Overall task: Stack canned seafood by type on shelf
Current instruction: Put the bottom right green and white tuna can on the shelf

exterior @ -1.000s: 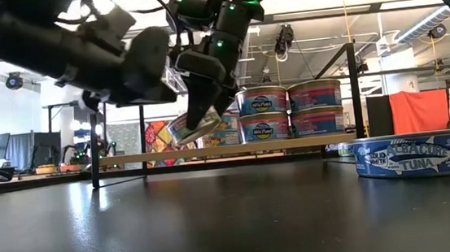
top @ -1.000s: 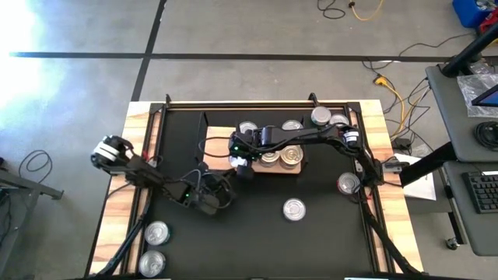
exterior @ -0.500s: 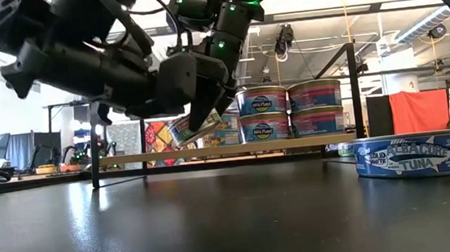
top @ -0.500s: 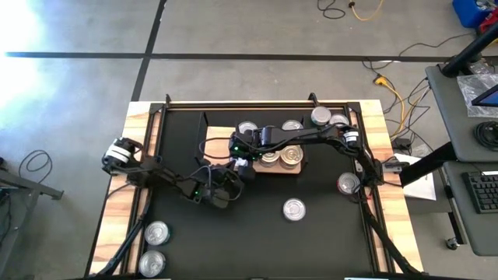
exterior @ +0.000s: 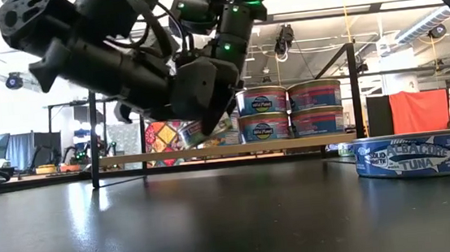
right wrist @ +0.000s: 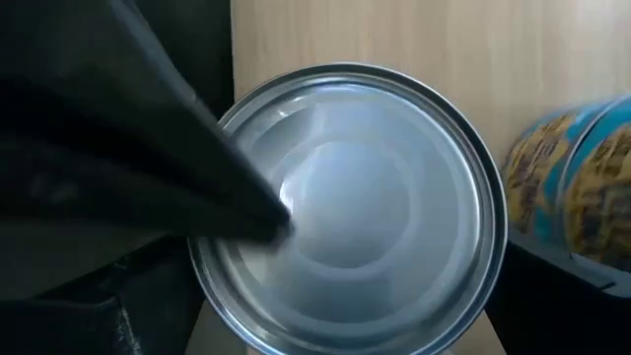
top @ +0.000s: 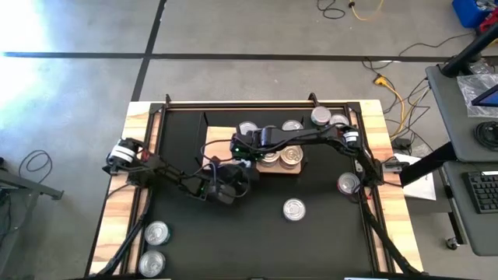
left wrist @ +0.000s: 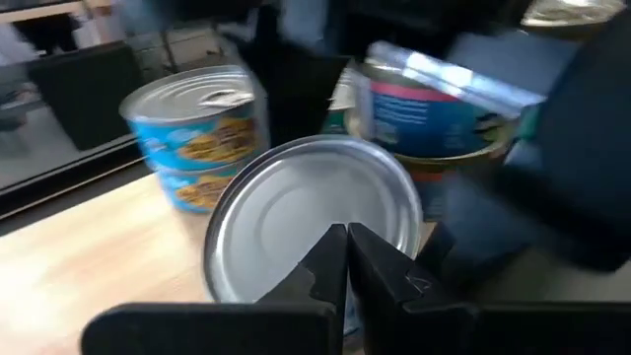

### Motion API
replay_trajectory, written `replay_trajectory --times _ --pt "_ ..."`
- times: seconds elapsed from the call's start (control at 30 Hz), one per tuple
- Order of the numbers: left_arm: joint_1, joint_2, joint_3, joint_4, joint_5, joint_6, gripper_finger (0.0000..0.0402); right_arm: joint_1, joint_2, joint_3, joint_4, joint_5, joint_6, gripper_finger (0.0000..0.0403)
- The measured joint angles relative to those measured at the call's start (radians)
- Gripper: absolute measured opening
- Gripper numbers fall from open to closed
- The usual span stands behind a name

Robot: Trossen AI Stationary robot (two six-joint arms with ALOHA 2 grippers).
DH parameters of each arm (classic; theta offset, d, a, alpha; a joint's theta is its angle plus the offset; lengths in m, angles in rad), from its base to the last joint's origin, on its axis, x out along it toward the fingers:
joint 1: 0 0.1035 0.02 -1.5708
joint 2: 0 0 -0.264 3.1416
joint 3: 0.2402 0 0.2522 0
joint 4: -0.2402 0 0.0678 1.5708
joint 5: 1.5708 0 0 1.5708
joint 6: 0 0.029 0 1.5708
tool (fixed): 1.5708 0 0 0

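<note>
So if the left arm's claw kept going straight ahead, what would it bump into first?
Most likely the tilted can that the right gripper holds over the shelf. The left gripper points right at its silver lid, jaws closed; depth is hard to judge.

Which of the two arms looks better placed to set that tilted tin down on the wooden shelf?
Probably the right. Its hand already holds the tilted tin just above the shelf, beside the stacked tins. The left hand, fingers together, holds nothing and merely crowds in close.
</note>
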Motion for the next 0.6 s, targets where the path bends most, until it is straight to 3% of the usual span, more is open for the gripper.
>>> replay_trajectory --times 0.13,0.6 --pt "0.010 0.000 0.026 -0.006 0.051 0.042 0.0000 0.000 0.000 -0.003 -0.017 -0.007 0.013 0.0392" --pt "0.025 -0.002 -0.001 0.008 0.056 0.035 0.0000 0.002 0.000 -0.003 0.002 0.004 -0.010 0.0399"
